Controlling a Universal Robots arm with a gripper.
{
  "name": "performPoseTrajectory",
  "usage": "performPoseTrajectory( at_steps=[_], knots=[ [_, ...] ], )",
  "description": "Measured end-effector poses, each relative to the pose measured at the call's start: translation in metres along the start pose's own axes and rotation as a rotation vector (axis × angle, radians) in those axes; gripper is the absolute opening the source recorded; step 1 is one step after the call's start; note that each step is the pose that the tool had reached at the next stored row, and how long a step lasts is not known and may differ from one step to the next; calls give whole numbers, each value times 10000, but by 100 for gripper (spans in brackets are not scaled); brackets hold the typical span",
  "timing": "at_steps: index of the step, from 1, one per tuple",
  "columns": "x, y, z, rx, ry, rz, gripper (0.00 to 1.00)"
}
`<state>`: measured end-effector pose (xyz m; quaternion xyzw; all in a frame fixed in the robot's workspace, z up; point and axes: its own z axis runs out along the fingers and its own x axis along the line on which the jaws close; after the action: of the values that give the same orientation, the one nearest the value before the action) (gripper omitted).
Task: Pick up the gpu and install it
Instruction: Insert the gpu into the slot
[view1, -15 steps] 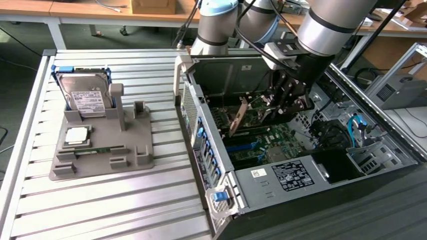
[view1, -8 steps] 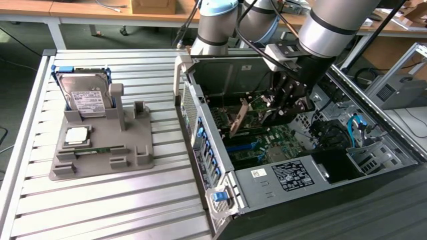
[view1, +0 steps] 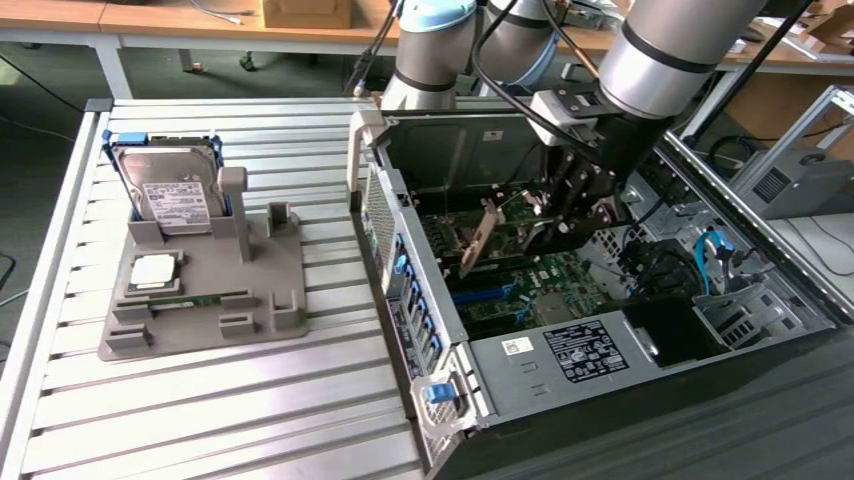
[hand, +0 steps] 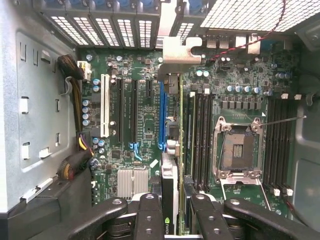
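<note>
GPU is already off the table and inside the open PC case, so we're on the install step, not the pickup. In the exterior view the card hangs edge-down over the motherboard, tilted a bit, w/ the gripper clamped on its top edge. Pincer's pinching the gpu, fingers closed on the card, not spread.

In the wrist view the card runs edge-on between the two black fingers, w/ its silver bracket at the far end near the rear slot covers. It sits right next to the blue PCIe slot, on the RAM-slot side of it as far as we can tell. Can't say if the card edge is touching the board yet, prob not seated.

Our guess for what the next bit needs: line the card's connector edge up parallel over the slot, get the bracket into the rear opening, then press straight down w/o twisting.

Over on the exterior view's left, the grey parts holder has the hard drive, a CPU and a RAM stick in it, well apart from the case.
</note>
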<state>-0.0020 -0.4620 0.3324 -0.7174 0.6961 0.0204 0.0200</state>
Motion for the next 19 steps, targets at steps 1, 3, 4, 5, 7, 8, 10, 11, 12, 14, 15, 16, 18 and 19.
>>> performPoseTrajectory(
  at_steps=[1,3,4,5,7,8,10,11,12,14,15,16,18,19],
  knots=[
    [4,0,0,0,-4,1,27],
    [14,1,1,1,-11,0,27],
    [19,1,1,1,-15,1,27],
    [23,1,1,0,-18,0,27],
    [33,1,2,1,-25,1,27],
    [39,1,2,1,-28,1,27],
    [49,2,3,1,-33,0,27],
    [59,2,4,1,-39,0,27],
    [66,2,4,1,-42,1,27],
    [87,3,4,2,-50,0,27],
    [95,3,5,2,-53,1,27],
    [100,3,5,2,-55,1,27],
    [110,3,5,2,-58,0,27],
    [114,4,5,2,-60,0,27]
  ],
)
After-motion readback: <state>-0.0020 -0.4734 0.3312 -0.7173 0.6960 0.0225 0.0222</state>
